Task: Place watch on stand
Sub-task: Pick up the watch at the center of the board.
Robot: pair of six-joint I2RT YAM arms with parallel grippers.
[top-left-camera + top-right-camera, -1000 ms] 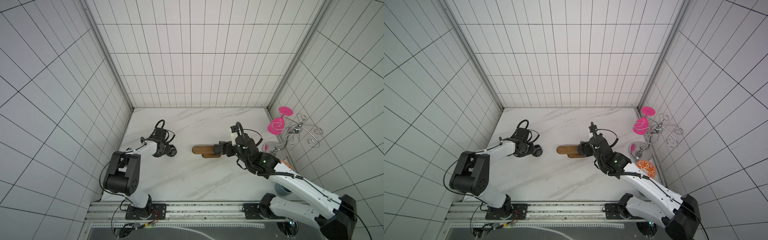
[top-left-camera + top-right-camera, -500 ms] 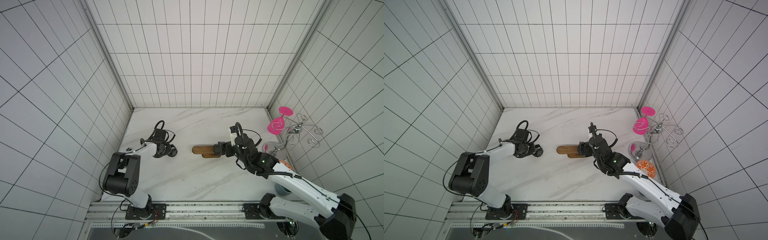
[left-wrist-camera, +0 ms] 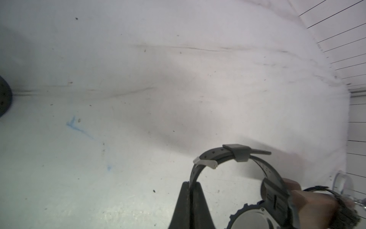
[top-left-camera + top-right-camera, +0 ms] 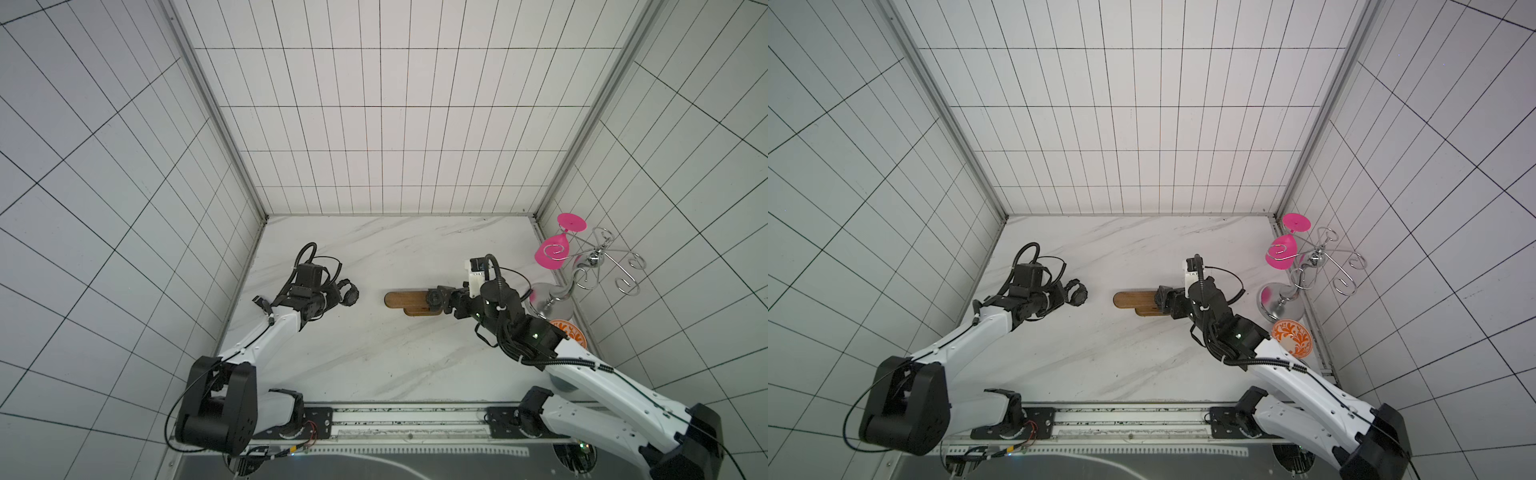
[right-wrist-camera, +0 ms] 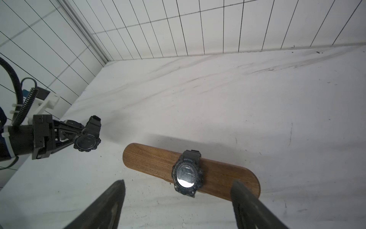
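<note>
**Q:** Far left: left gripper (image 4: 335,297) doing what?

**A:** Pinching shut on the strap of the watch (image 4: 350,296), with fingers (image 3: 184,206) pressing flat across one band. Leaving the buckled loop standing free beyond the jaws, dial showing from above. Lifted or grazing the tabletop (image 4: 374,365): cannot tell.

**Q:** Centre: stand (image 5: 150,160) carrying anything?

**A:** Already bearing a second watch (image 5: 188,174), wrapped round the bar past its middle. Leaving bare the rounded end nearer the left arm, well apart from the held watch.

**Q:** Right: right gripper (image 5: 178,183)?

**A:** Hovering with jaws spread wide and gripping nothing, close by the bar's far end and the second watch. Touching the wood or not: cannot tell.

**Q:** Doing the step in hand well, then?

**A:** Probably by carrying the watch level toward the bare end and keeping the loop square to the bar. Threading it on endwise, not dropping it from above. Perhaps steadying the stand with the right gripper, guarding against skidding or tipping.
</note>
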